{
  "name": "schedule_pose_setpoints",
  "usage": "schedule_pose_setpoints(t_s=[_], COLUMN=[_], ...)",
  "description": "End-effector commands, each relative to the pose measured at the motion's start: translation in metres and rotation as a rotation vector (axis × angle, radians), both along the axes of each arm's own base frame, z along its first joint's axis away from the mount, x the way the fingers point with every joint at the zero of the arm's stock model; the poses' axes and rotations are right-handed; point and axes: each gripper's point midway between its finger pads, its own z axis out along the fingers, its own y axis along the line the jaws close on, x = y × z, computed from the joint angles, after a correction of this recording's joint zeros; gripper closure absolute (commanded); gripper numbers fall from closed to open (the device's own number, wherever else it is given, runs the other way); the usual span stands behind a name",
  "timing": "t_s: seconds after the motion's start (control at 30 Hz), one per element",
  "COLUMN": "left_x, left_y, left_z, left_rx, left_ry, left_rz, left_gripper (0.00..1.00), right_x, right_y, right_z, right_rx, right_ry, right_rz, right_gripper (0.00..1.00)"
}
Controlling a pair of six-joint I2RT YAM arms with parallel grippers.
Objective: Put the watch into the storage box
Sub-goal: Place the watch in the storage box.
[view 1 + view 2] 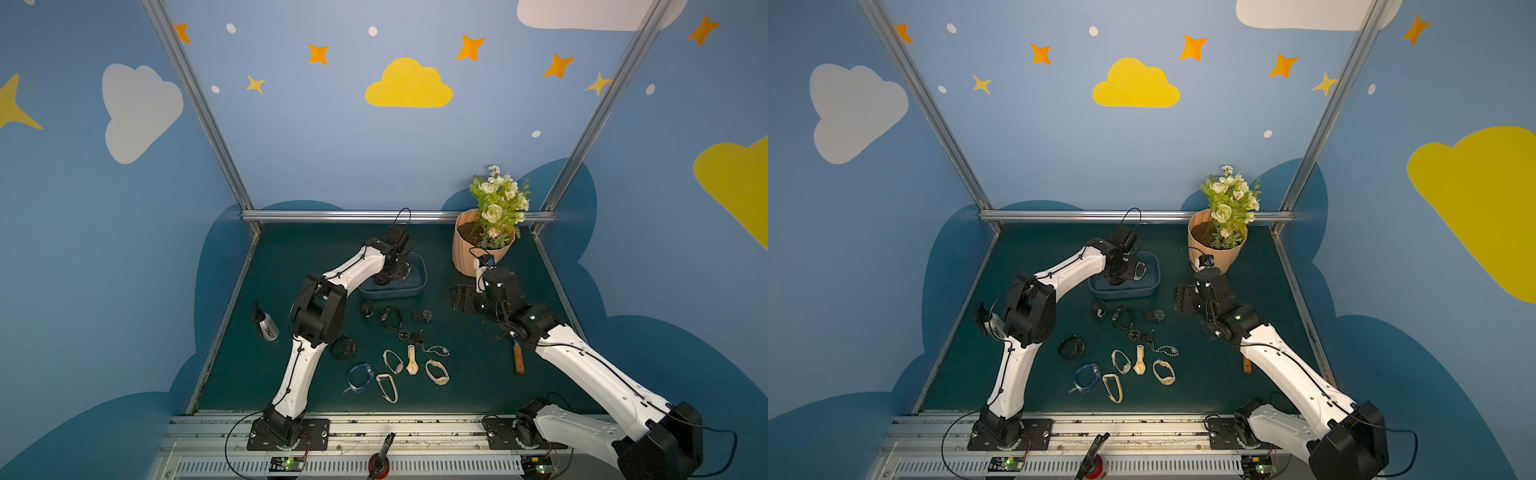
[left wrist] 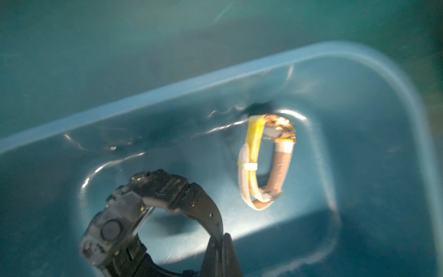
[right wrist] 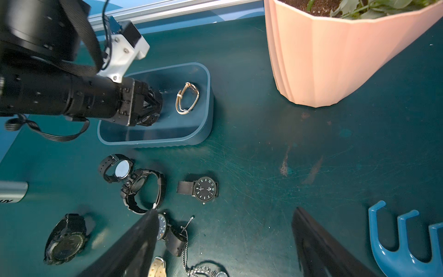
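Left pincer (image 2: pixel 221 239): pinching the black watch (image 2: pixel 115 230) by its strap, low inside the storage box (image 2: pixel 359 60).
Box: by the counter's (image 1: pixel 478 386) back edge, tan watch (image 2: pixel 263 163) inside.
Right pincer (image 3: pixel 225 211): spread wide, holding nothing.

Black analog watch (image 3: pixel 205 189), mid-counter, right end of the far row of black watches. White numerals run round the dial, readable in the right wrist view. 12 and 10 are clearest, the rest small. 12 sits on the side opp. the visible strap piece. In a top view this watch (image 1: pixel 424 316) is too small to read.

Silver spray bottle (image 1: pixel 268 328), standing at the counter's left. Dark print runs lengthwise on the body. It also shows on the bottle (image 1: pixel 995 330) beside the arm, but the letters are too small to make out.

Second dark-dial watch (image 3: pixel 162 226), nearer: tick marks only, digits not legible.

Chunky black watch (image 2: pixel 112 230): blurred, nothing readable.
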Motion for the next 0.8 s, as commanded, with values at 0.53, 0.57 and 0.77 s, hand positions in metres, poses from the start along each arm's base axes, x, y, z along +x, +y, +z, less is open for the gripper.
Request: schedule_pose_setpoints(t_s=[0.53,0.57,0.77], left_x=[0.007,0.008,0.004], left_y=[0.006,0.004,-0.004], left_z=[0.013,0.021,0.063], left_rx=[-0.045,-0.058,-0.144], left_ry=[0.011,0.001,-0.047], left_rz=[0.057,0.056,0.034], left_gripper=[0.49,0.44,0.27], right_x=[-0.004,-0.003,-0.003], right_y=[-0.01,-0.01,-0.01], right_z=[0.003,0.003,0.003], right_rx=[0.0,0.001,0.006], right_ry=[-0.005,-0.006,-0.006], right_rz=[-0.021,-0.023,-0.023], right_gripper=[0.12,0.12,0.12])
